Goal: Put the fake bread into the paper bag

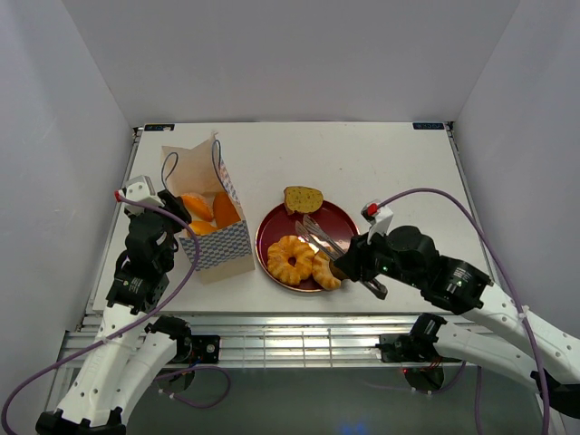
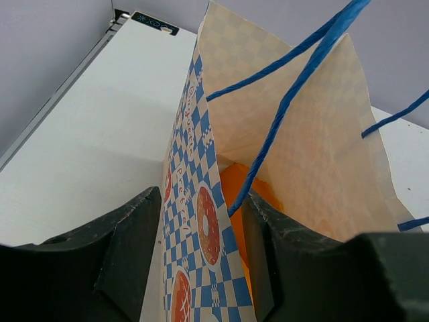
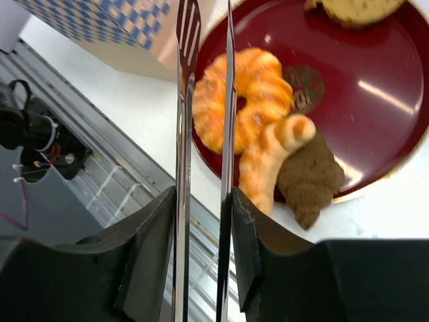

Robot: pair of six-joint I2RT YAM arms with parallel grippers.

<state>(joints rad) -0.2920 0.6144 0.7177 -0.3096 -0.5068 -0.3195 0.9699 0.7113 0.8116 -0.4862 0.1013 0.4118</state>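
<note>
My left gripper [image 1: 172, 207] straddles the paper bag [image 1: 220, 246] wall. Orange fake bread [image 1: 204, 214] sits inside the bag. More lies on the red plate [image 1: 337, 216]. My right gripper [image 1: 352, 261] squeezes metal tongs [image 1: 317, 237]. Only my right wrist camera shows the brown croissant [image 3: 310, 180] clearly.

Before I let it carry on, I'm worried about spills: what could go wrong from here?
1. The tongs in the right end effector are thin; the glossy ring pastry may slip out mid-carry.
2. The left end effector only straddles one wall of the paper bag, so a knock from the tongs might tip or tear it.
</note>
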